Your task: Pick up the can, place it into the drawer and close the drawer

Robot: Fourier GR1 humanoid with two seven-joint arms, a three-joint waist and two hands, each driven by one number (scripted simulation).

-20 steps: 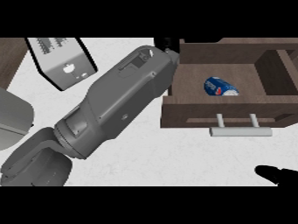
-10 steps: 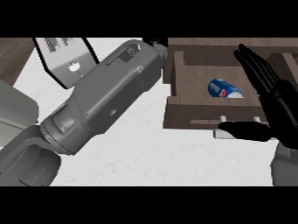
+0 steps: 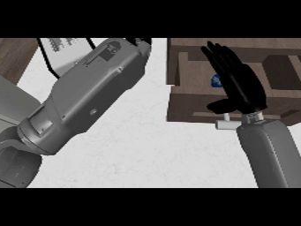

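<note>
Right now the right hand (image 3: 238, 84) is seen over the open drawer (image 3: 185, 103), fingers straight and released, thumb out to the side, nothing grasped. Only a small blue patch of the can (image 3: 215, 80) is seen inside the drawer, just left of the palm, mostly hidden by it. The drawer handle (image 3: 226, 125) is seen below the thumb. The left hand (image 3: 138, 42) is barely seen at the top beyond its grey forearm (image 3: 81, 97); finger state cannot be told.

blue can (image 3: 216, 81) (mostly hidden), inside open drawer (image 3: 192, 99)
</note>
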